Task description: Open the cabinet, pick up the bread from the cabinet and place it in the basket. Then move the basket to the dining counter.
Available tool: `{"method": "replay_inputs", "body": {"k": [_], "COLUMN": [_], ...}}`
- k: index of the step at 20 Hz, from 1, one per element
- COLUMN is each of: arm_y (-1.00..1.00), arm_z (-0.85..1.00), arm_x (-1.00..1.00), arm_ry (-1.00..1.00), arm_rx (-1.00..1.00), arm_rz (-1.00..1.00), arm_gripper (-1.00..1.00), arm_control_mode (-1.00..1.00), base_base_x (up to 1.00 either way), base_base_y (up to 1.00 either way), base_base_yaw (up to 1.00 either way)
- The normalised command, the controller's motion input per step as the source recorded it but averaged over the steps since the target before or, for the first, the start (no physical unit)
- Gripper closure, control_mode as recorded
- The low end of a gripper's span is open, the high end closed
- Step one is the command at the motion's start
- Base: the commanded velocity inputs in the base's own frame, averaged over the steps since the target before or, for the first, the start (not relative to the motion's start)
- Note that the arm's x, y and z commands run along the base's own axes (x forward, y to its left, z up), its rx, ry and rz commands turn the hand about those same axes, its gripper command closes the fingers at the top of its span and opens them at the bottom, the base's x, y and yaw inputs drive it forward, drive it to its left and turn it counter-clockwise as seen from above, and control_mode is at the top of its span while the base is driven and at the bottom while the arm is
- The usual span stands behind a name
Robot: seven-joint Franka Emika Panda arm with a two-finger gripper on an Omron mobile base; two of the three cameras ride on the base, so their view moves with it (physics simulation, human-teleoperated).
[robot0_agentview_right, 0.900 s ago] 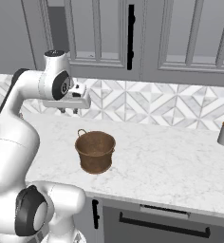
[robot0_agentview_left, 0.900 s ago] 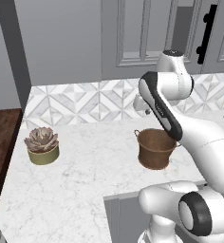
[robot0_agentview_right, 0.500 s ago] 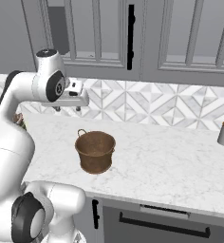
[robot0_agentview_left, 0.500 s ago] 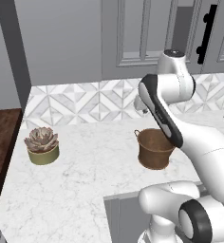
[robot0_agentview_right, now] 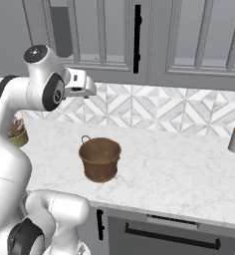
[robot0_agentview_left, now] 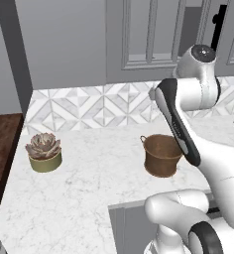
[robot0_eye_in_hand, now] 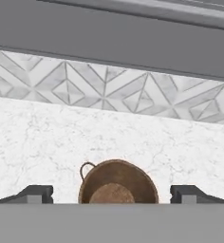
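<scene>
The gripper (robot0_eye_in_hand: pixel 112 193) hangs above the basket (robot0_eye_in_hand: pixel 117 182) with its two dark fingertips (robot0_eye_in_hand: pixel 36 193) spread wide to either side of the rim and nothing between them, which fits a hand that has yet to fetch the bread. In the hand view a rounded brown patch, the basket's own bare floor, lies low inside the basket, so by my reading the placing step is still to come and the carry to the dining counter after it. The basket (robot0_agentview_right: pixel 100 159) stands upright on the marble counter (robot0_agentview_right: pixel 179 164), mouth up, its long axis vertical, well out from the diamond-tile backsplash (robot0_agentview_right: pixel 159 107) and nearer the counter's front edge than the wall; that leaves free room all round it for a grasp at the rim. One small loop handle (robot0_eye_in_hand: pixel 85 168) shows on the rim in the hand view, on the side towards the backsplash and a little to one end; the opposite loop I cannot make out. The bread is not in view, so its shape I cannot tell. Above and behind the basket the cabinet (robot0_agentview_right: pixel 97 32) hangs with its black bar handle (robot0_agentview_right: pixel 137 37) upright; whether its door is ajar I cannot tell for certain. Far from the basket along the counter sits a succulent pot (robot0_agentview_left: pixel 44 153).
</scene>
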Motion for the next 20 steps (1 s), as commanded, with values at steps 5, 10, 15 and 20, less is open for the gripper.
{"method": "replay_inputs", "body": {"k": [5, 10, 15, 20], "arm_y": [-0.65, -0.76, -0.85, -0.66], "arm_z": [0.59, 0.61, 0.56, 0.3], "arm_x": [-0.01, 0.0, 0.05, 0.29], "arm_ry": [-0.32, -0.19, -0.06, -0.04], "arm_rx": [0.0, 0.07, 0.19, 0.19], "arm_rz": [0.0, -0.09, -0.13, -0.08], "arm_gripper": [-1.0, -1.0, -1.0, -1.0], "arm_control_mode": [-1.0, -1.0, -1.0, -1.0], "base_base_x": [0.0, 0.0, 0.0, 0.0], "base_base_y": [0.0, 0.0, 0.0, 0.0], "base_base_yaw": [0.0, 0.0, 0.0, 0.0]}}
